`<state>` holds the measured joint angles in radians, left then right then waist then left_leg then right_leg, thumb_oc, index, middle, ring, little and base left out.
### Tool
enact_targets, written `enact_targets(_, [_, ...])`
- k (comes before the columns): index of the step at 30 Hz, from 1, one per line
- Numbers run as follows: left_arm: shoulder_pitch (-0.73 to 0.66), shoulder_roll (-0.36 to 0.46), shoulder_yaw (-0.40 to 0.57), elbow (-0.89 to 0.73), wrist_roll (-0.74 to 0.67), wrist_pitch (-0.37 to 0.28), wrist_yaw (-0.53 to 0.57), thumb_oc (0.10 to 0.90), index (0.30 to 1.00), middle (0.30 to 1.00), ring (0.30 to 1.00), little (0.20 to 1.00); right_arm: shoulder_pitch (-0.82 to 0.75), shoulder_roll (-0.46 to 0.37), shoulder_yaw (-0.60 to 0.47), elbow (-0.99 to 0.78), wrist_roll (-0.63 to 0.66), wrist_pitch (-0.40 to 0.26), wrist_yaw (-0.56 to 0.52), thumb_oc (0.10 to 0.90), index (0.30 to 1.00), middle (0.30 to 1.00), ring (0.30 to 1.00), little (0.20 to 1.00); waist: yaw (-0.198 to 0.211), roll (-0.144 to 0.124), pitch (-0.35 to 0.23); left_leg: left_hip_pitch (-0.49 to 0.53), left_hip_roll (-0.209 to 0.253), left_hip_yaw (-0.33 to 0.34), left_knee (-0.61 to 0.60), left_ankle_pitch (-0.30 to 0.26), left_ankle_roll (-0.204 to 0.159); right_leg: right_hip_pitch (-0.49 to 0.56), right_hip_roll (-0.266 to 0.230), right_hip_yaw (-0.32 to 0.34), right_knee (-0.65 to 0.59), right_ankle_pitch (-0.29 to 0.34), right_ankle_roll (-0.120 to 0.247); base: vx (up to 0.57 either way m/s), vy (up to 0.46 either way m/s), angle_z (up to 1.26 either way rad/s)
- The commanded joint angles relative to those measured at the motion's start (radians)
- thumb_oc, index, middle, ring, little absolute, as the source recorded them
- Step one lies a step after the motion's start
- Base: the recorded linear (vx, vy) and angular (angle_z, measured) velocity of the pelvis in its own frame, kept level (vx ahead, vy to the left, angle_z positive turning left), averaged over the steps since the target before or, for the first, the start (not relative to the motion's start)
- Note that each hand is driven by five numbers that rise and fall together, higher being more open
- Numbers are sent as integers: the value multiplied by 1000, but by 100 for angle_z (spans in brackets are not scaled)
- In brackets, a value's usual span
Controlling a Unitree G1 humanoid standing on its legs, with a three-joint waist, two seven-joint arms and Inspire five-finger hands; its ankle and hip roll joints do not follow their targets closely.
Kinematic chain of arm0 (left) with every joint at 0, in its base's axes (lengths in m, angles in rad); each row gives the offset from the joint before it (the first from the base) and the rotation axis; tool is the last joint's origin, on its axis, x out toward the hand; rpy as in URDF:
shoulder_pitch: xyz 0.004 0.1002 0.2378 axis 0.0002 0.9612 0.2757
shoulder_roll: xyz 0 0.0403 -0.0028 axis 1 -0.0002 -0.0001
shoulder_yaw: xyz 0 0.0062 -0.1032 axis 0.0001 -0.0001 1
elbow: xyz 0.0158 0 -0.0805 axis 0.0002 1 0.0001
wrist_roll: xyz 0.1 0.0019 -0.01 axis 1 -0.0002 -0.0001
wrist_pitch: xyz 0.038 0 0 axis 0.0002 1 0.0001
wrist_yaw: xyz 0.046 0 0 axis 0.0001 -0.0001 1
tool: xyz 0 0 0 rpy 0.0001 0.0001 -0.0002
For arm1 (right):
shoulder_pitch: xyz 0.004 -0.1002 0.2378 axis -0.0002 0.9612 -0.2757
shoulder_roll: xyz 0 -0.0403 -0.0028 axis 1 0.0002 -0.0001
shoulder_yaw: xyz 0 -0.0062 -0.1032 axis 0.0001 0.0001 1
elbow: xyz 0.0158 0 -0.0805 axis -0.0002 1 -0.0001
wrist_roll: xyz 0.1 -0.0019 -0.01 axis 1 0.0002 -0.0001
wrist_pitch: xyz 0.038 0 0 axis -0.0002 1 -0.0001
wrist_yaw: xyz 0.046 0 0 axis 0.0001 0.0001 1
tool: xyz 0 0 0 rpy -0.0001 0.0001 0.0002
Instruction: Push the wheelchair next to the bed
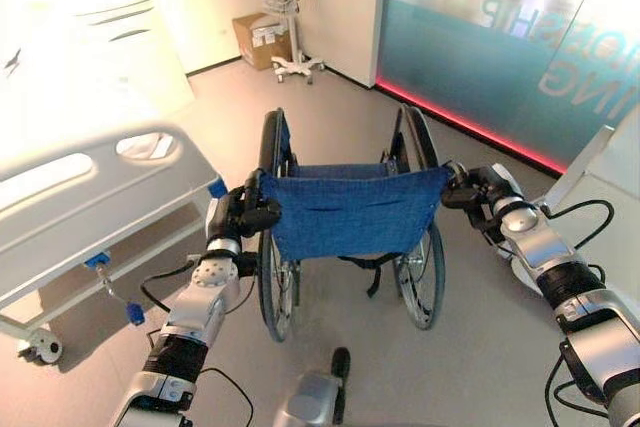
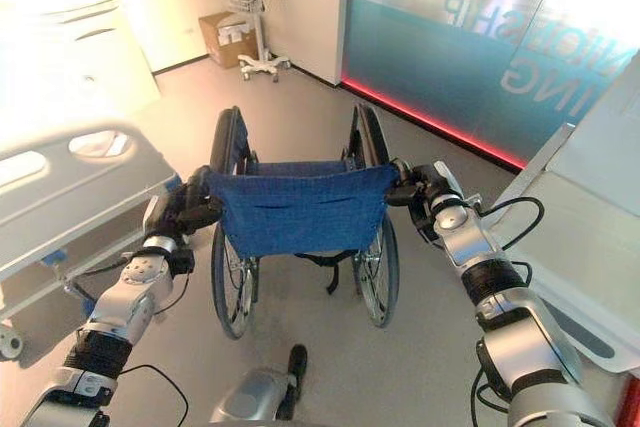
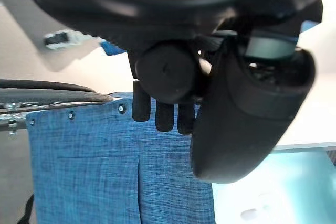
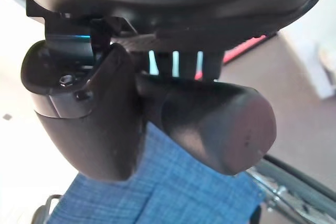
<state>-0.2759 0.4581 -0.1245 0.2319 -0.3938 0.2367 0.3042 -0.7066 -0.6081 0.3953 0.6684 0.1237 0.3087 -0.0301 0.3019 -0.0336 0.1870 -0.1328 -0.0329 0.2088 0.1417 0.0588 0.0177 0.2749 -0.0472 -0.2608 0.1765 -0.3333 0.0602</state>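
Note:
A wheelchair (image 1: 350,209) with a blue cloth back and black wheels stands on the floor straight ahead, facing away from me. My left hand (image 1: 238,215) is shut on its left push handle (image 3: 167,72). My right hand (image 1: 472,190) is shut on the right push handle (image 4: 220,121). The white bed (image 1: 90,197), with a plastic side rail, stands to the left of the wheelchair, a small gap from its left wheel.
A frosted glass wall (image 1: 500,37) with a red strip at its foot runs along the right. A white cabinet (image 1: 610,207) stands close on my right. At the far back stand a cardboard box (image 1: 262,39) and a wheeled stand (image 1: 292,57).

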Motion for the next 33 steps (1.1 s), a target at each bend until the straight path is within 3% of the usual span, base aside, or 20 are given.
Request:
enact_targets(1, [106,95,-65,139,126,17,-96,400,300,300,300,300,49,-94,36,-7,-154,-120,74,400,300,300,300,300,-20,-1,-37,-49,-25,17,45,-77,24,-44,-51,-142,276,129,54,437,140,-8])
enact_targets(2, [106,98,-63,136,139,25,-100,400,300,300,300,300,82,-102,19,-47,-162,-113,73,400,300,300,300,300,-23,-12,-47,-29,-40,15,35,-85,40,-64,-87,-149,384,186,98,367,104,-7])
enact_targets(4, [105,104,-67,128,131,33,-98,400,300,300,300,300,108,-108,3,-80,-170,-104,74,400,300,300,300,300,-27,-22,-50,-17,-54,8,39,-97,50,-86,-114,-144,429,243,124,370,70,-3])
enact_targets(5, [103,108,-73,129,123,33,-93,400,300,300,300,300,115,-109,-2,-94,-182,-107,75,400,300,300,300,300,-27,-27,-47,-11,-61,2,51,-109,51,-101,-139,-141,414,286,132,354,-38,1])
enact_targets(7, [102,113,-74,135,118,29,-89,400,300,300,300,300,107,-106,6,-106,-188,-106,69,400,300,300,300,300,-25,-21,-40,-2,-48,8,63,-120,45,-119,-167,-156,360,295,124,290,-125,-10])
enact_targets(8, [92,115,-79,151,110,18,-84,400,300,300,300,300,84,-103,18,-93,-190,-114,63,400,300,300,300,300,-33,-10,-28,19,-29,8,71,-129,37,-155,-186,-165,261,296,108,301,-255,-2])
enact_targets(10, [65,119,-92,177,99,-1,-88,400,300,300,300,300,46,-101,32,-49,-193,-127,49,400,300,300,300,300,-57,13,-9,91,-8,-23,66,-164,27,-270,-239,-151,131,383,98,288,-298,-5])
enact_targets(11, [52,124,-95,180,99,-5,-96,400,300,300,300,300,32,-101,37,-32,-191,-131,37,400,300,300,300,300,-69,13,0,104,-6,-31,59,-166,33,-320,-269,-142,66,454,95,294,-361,11])
enact_targets(12, [34,128,-100,181,101,-9,-109,400,300,300,300,300,27,-107,41,-22,-184,-132,16,400,300,300,300,300,-86,9,10,128,-8,-68,59,-204,31,-361,-297,-94,-32,511,115,330,-399,30])
enact_targets(13, [30,127,-105,181,102,-11,-112,400,300,300,300,300,30,-111,39,-23,-181,-130,7,400,300,300,300,300,-94,6,12,133,-10,-91,67,-222,29,-373,-298,-62,-83,519,122,413,-410,76])
enact_targets(16, [37,118,-113,175,106,-14,-101,400,300,300,300,300,45,-125,27,-55,-179,-124,6,400,300,300,300,300,-111,-7,5,126,-4,-143,119,-263,13,-377,-299,1,-120,519,131,414,-392,122])
enact_targets(20, [79,102,-92,161,100,15,-97,400,300,300,300,300,50,-133,36,-137,-177,-64,48,400,300,300,300,300,-118,-25,-11,120,42,-144,203,-277,-11,-375,-255,-20,1,443,123,382,-369,49])
enact_targets(21, [84,99,-90,156,88,28,-102,400,300,300,300,300,49,-134,52,-147,-183,-58,56,400,300,300,300,300,-124,-23,-14,125,66,-140,202,-227,-26,-367,-229,-25,9,409,110,254,-237,37])
enact_targets(22, [84,99,-90,156,88,28,-102,400,300,300,300,300,49,-134,52,-147,-183,-58,56,400,300,300,300,300,-124,-23,-14,125,66,-140,202,-227,-26,-367,-229,-25,9,409,110,377,-315,76])
enact_targets(23, [82,72,-97,168,93,28,-87,400,300,300,300,300,45,-149,63,-113,-195,-87,73,400,300,300,300,300,-135,-18,-23,136,114,-135,212,-133,-64,-321,-182,-71,-27,369,79,360,-297,65])
enact_targets(27, [42,33,-134,202,93,16,-100,400,300,300,300,300,32,-168,65,-39,-204,-125,65,400,300,300,300,300,-167,-26,-46,153,152,-90,250,-85,-90,-293,-146,-113,-58,341,36,280,-243,66])
enact_targets(30, [17,16,-166,230,97,-1,-113,400,300,300,300,300,43,-187,51,-11,-210,-146,52,400,300,300,300,300,-186,-27,-55,153,135,-57,274,-81,-97,-268,-123,-141,-84,326,14,261,-229,82])
enact_targets(31, [9,11,-177,229,97,2,-105,400,300,300,300,300,46,-188,51,3,-208,-156,46,400,300,300,300,300,-181,-22,-50,147,93,-61,243,-105,-86,-257,-108,-143,-86,323,17,277,-176,75])
enact_targets(33, [11,12,-175,222,99,2,-104,400,300,300,300,300,43,-183,51,11,-211,-163,44,400,300,300,300,300,-173,-16,-46,142,59,-60,203,-120,-77,-249,-94,-141,-88,320,23,253,-143,58])
